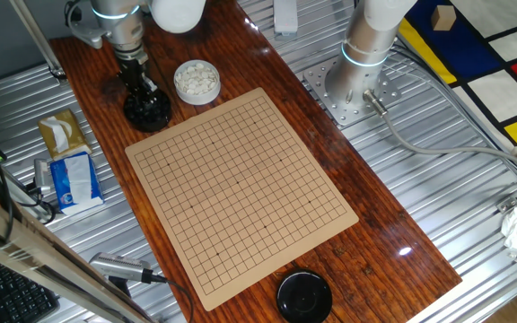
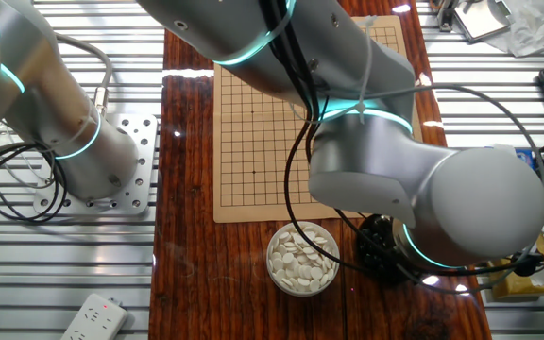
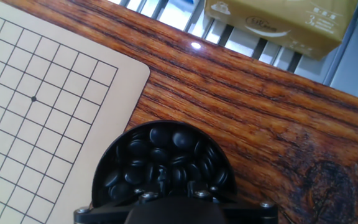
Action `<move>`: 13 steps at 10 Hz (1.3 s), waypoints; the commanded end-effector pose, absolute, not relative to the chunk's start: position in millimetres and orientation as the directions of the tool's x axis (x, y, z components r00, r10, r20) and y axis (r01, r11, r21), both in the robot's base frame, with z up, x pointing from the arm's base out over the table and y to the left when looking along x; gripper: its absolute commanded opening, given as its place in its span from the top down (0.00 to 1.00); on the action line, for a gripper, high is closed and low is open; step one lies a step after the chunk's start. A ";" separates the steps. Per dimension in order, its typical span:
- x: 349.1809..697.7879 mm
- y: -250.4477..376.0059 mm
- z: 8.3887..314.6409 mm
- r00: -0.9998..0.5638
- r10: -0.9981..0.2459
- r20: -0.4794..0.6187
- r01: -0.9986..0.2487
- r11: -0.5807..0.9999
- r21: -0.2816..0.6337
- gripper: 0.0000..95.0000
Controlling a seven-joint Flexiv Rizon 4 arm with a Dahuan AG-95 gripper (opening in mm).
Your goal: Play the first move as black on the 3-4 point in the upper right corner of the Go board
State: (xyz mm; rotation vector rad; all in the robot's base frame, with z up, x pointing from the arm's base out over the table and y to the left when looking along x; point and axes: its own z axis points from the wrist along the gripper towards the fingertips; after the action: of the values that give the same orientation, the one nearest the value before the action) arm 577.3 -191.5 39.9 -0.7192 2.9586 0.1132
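Black stones (image 3: pixel 160 158) fill the bowl (image 3: pixel 107 168) right under your hand (image 1: pixel 142 82); whether it grips one, you cannot tell. Beyond, the board (image 1: pixel 240 188) lies bare, so picking and placing remain.

Go board (image 1: pixel 240 188) surface bare across the whole grid, open from above. Crowded at its far corner: bowl of black stones (image 3: pixel 163 163) just off the board corner with gripper (image 1: pixel 138 79) down over it, bowl of white stones (image 1: pixel 196 81) beside. Black lid (image 1: pixel 304 296) near the opposite edge, tissue box (image 3: pixel 283 22) on the slatted surround.
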 end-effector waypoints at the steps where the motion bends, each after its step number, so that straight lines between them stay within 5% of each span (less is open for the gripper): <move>1: 577.3 -191.5 38.5 -0.885 -0.452 -0.111 -0.459 0.887 0.047 0.80; 8: 577.2 -191.7 38.5 -0.886 -0.450 -0.108 -0.456 0.889 0.034 0.80; 9: 577.2 -191.7 38.5 -0.887 -0.449 -0.110 -0.454 0.890 0.033 1.00; 13: 577.2 -191.7 38.5 -0.889 -0.443 -0.111 -0.449 0.893 0.025 1.00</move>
State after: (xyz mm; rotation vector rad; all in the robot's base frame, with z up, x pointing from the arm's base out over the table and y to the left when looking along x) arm 577.5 -191.3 38.2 -0.6990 2.9566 0.0760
